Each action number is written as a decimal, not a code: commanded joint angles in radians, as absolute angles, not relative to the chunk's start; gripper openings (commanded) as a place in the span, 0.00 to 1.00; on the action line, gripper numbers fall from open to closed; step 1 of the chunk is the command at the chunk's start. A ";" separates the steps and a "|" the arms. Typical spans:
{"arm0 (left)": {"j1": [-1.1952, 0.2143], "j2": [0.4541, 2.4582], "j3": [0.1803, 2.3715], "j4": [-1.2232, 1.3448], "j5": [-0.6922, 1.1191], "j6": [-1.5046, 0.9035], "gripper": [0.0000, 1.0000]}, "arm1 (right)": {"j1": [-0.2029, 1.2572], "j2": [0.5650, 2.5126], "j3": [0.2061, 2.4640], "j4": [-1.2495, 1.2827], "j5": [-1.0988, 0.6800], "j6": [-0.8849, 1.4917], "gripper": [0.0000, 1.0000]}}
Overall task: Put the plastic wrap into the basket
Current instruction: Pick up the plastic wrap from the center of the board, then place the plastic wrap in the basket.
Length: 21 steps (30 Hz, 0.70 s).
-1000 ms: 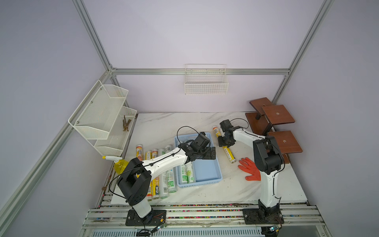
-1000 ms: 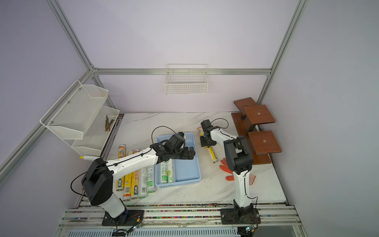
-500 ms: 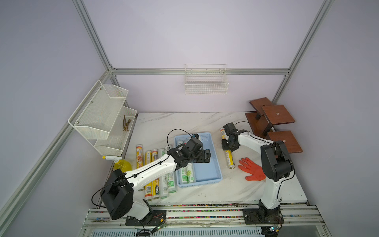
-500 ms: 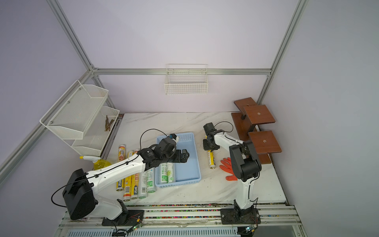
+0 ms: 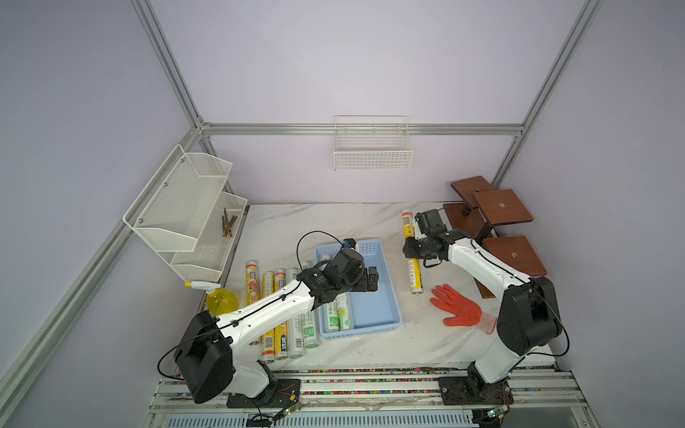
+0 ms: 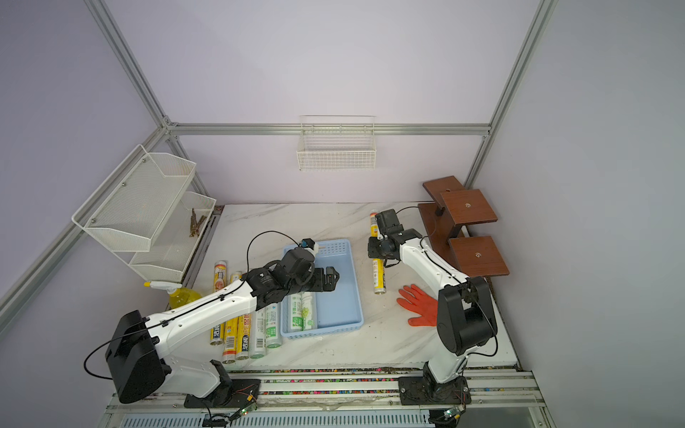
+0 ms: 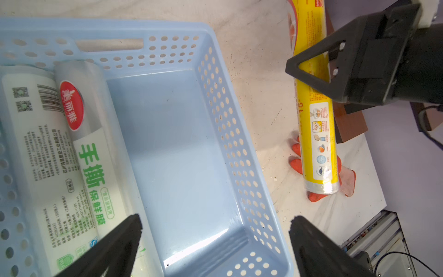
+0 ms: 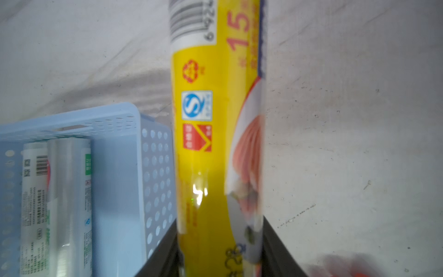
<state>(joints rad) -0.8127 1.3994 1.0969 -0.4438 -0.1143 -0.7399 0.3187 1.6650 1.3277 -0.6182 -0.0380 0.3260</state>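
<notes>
My right gripper (image 5: pixel 410 252) (image 8: pixel 220 239) is shut on a yellow plastic wrap roll (image 5: pixel 414 272) (image 6: pixel 378 278) (image 8: pixel 215 144) near its middle. The roll lies lengthwise just right of the light-blue basket (image 5: pixel 396 300) (image 6: pixel 358 307) (image 8: pixel 153 167); whether it is off the table I cannot tell. Two white rolls with green print (image 5: pixel 339 313) (image 7: pixel 91 156) lie along the basket's left side. My left gripper (image 5: pixel 370 281) (image 7: pixel 215 220) hangs open and empty over the basket's bare floor. Several more rolls (image 5: pixel 281 333) lie side by side left of the basket.
An orange glove (image 5: pixel 459 311) lies right of the yellow roll's near end. Brown wooden stepped shelves (image 5: pixel 500 222) stand at the right edge. A yellow spray bottle (image 5: pixel 218 300) and a white mesh rack (image 5: pixel 185 211) are at the left. A wire basket (image 5: pixel 372 148) hangs on the back wall.
My right gripper has closed on the yellow roll, which swung from slanted to nearly parallel with the basket's side. My left arm drew back a little over the basket, still open.
</notes>
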 commanded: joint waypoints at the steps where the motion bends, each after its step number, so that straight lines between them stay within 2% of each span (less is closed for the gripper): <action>1: -0.807 1.353 1.082 -0.418 -0.153 -0.732 1.00 | 0.318 1.603 1.356 -0.620 -0.131 0.354 0.32; 13: -0.805 1.314 1.055 -0.419 -0.172 -0.750 1.00 | 0.329 1.507 1.271 -0.485 -0.377 0.493 0.32; 21: -0.802 1.220 0.989 -0.437 -0.245 -0.767 1.00 | 0.395 1.489 1.197 -0.355 -0.456 0.611 0.32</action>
